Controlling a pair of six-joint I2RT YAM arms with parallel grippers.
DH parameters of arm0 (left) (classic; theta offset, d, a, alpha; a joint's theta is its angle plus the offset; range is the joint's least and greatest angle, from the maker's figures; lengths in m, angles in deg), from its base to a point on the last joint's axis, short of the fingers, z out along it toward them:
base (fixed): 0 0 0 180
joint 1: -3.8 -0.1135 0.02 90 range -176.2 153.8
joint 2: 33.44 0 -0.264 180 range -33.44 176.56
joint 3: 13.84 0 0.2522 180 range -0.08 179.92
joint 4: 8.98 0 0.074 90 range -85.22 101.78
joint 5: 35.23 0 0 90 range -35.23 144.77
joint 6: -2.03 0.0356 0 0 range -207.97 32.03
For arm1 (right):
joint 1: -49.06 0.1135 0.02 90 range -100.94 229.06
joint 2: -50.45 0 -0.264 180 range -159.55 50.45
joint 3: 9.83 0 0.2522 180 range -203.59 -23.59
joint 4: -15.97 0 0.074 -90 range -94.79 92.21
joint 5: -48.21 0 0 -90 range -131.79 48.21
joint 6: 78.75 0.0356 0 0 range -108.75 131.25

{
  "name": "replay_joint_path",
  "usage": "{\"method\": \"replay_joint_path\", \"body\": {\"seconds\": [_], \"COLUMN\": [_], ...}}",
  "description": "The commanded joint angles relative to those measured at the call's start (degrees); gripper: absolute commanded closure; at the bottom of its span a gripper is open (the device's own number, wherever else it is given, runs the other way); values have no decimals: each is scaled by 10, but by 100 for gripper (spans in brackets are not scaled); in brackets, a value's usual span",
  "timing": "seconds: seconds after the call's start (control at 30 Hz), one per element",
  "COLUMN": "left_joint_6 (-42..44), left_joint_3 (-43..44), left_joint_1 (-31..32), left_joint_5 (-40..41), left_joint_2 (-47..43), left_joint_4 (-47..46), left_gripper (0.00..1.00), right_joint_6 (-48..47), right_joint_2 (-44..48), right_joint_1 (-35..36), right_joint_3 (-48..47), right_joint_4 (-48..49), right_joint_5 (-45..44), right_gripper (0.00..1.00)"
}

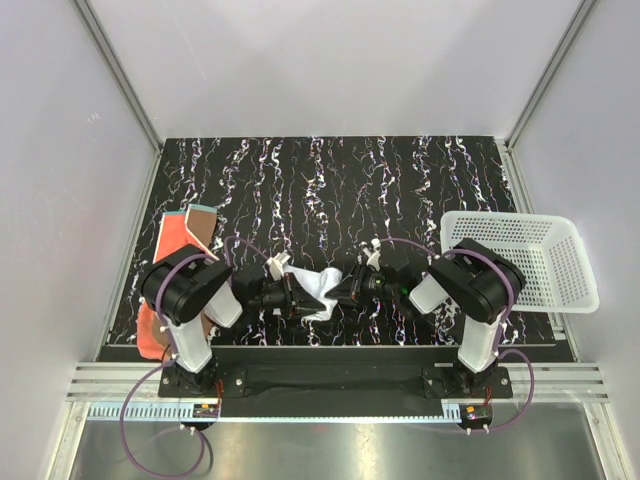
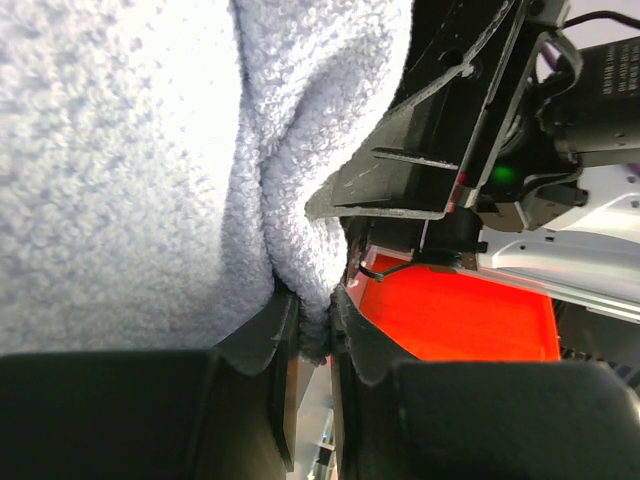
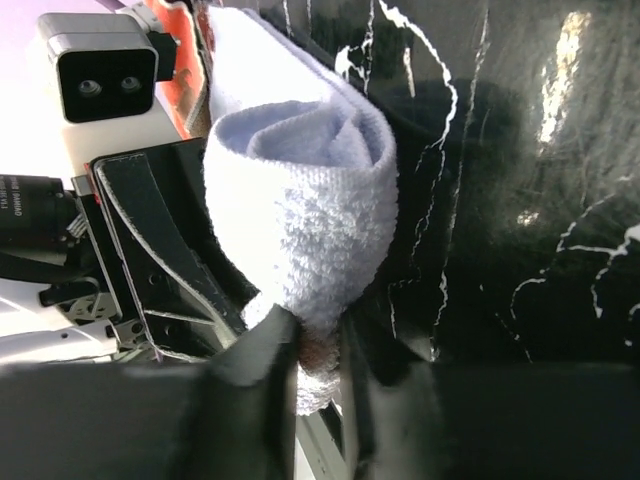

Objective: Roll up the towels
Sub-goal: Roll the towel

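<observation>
The white towel [image 3: 300,200] is a soft terry cloth with small loops on its surface. Seen from the right wrist, it is wound into a loose, short roll, and the end shows a spiral of layers. It is held up between the two arms, at the middle of the near part of the table [image 1: 350,190].

The left gripper [image 2: 312,320] has its two black fingers almost together, and a thick fold of the white towel is pinched between them. The right gripper [image 3: 320,350] is also nearly closed, with the lower edge of the roll squeezed between its dark fingers. The two grippers face each other from opposite sides of the cloth, very near one another.

The orange towel [image 1: 180,235] lies flat at the left edge of the table, partly under the left arm. One corner is turned over and shows a brownish side.

A white plastic basket [image 1: 580,295] with many small holes stands at the right edge of the table, well apart from both towels.

The table top is glossy black with thin white veins, like marble. Plain pale walls with metal frame bars stand around it on three sides.
</observation>
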Motion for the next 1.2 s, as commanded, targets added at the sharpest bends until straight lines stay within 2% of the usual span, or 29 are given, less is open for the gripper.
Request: {"method": "replay_joint_path", "body": {"seconds": [0.0, 0.07, 0.1, 0.13, 0.2, 0.23, 0.27, 0.3, 0.33, 0.43, 0.47, 0.53, 0.57, 0.63, 0.67, 0.87, 0.97, 1.17], "left_joint_6": [49, 76, 108, 123, 172, 190, 227, 247, 266, 329, 349, 365, 377, 388, 394, 411, 417, 426], "left_joint_3": [2, 13, 19, 30, 46, 66, 76, 88, 104, 160, 171, 209, 223, 252, 258, 291, 309, 374], "left_joint_1": [-4, -4, -3, -3, -2, 0, 3, 11, 17, 52, 63, 106, 122, 174, 208, 322, 361, 401], "left_joint_5": [0, 11, 16, 20, 38, 45, 71, 88, 104, 201, 259, 317, 379, 425, 484, 618, 666, 707], "left_joint_2": [-33, -65, -78, -90, -130, -158, -172, -188, -217, -259, -282, -309, -314, -325, -326, -312, -284, -199], "left_joint_4": [36, 93, 155, 186, 287, 325, 364, 446, 486, 629, 680, 726, 764, 786, 799, 811, 815, 829], "left_gripper": [91, 80, 71, 68, 54, 50, 47, 42, 41, 35, 34, 33, 32, 32, 32, 32, 33, 35], "right_joint_6": [-25, -39, -59, -68, -96, -107, -116, -128, -132, -134, -134, -134, -134, -136, -136, -133, -133, -135], "right_joint_2": [9, 35, 45, 66, 86, 100, 106, 110, 115, 117, 116, 111, 108, 97, 94, 78, 77, 76], "right_joint_1": [3, 3, 3, 3, 7, 10, 19, 23, 27, 41, 46, 58, 60, 66, 68, 80, 82, 90], "right_joint_3": [-17, -31, -38, -44, -73, -88, -117, -128, -140, -178, -197, -215, -234, -248, -258, -283, -291, -306], "right_joint_4": [-49, -130, -165, -200, -322, -425, -467, -503, -568, -667, -686, -737, -752, -780, -784, -803, -811, -826], "right_joint_5": [-15, -30, -37, -55, -80, -119, -138, -154, -178, -216, -226, -245, -251, -257, -258, -254, -253, -256], "right_gripper": [84, 86, 87, 88, 89, 90, 90, 90, 90, 90, 90, 90, 91, 90, 91, 91, 91, 91]}}
